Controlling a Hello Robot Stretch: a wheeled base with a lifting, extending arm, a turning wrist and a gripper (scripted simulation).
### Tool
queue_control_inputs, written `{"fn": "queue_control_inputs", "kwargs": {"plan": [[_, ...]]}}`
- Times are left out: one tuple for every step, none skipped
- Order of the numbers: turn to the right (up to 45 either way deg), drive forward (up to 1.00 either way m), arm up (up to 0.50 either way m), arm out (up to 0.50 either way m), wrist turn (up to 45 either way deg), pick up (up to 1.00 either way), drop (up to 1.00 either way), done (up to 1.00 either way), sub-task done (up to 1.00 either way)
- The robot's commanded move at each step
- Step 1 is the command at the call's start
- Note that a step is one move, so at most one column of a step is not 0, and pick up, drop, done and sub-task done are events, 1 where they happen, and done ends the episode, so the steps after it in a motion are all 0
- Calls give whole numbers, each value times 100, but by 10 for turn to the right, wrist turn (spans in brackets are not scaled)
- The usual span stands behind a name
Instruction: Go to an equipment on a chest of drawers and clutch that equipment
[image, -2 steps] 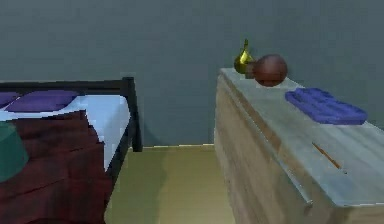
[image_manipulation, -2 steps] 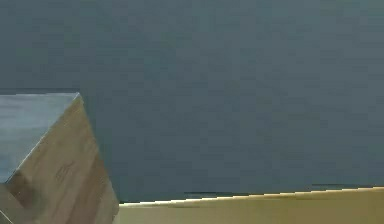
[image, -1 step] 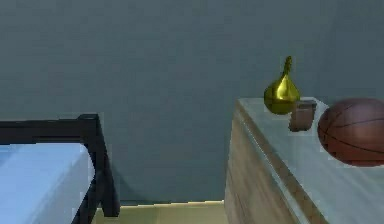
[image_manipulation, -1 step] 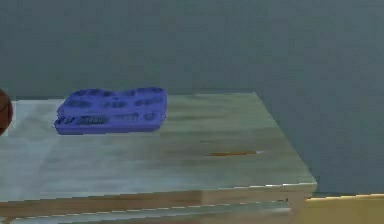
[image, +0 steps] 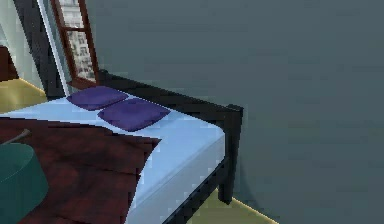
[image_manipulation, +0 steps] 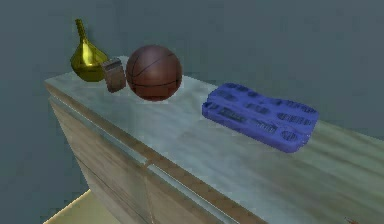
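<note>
fingers' state: i cannot tell. the basketball (image_manipulation: 154, 72) sits on the chest of drawers (image_manipulation: 150, 135), near its far end, just beside a yellow vase (image_manipulation: 87, 55), with a blue tray (image_manipulation: 261, 115) well apart. the approach seems done; next, i judge, the arm must rise above the top and extend to the ball.
</note>
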Motion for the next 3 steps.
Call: {"fn": "queue_control_inputs", "kwargs": {"plan": [[0, 0, 50, 0, 0, 0, 0, 0, 0], [0, 0, 38, 0, 0, 0, 0, 0, 0], [0, 0, 0, 44, 0, 0, 0, 0, 0]]}}
